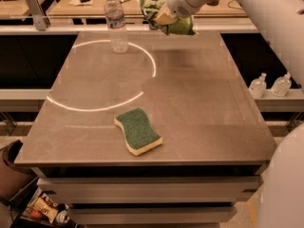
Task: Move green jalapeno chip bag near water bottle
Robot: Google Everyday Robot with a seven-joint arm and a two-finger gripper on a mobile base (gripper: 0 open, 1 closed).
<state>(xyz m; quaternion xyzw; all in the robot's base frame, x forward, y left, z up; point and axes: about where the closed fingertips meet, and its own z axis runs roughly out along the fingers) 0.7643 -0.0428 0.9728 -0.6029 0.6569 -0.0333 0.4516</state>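
Observation:
The green jalapeno chip bag is crumpled and held in the air over the table's far edge, right of centre. My gripper is opening around it, at the end of the white arm that comes in from the upper right. The water bottle stands upright at the far left-centre of the table, inside a white ring of light. The bag is a short way to the right of the bottle and does not touch it.
A dark-green sponge with a yellow base lies near the front middle of the grey table. Two small squat bottles stand on a ledge to the right. A counter with clutter runs behind the table.

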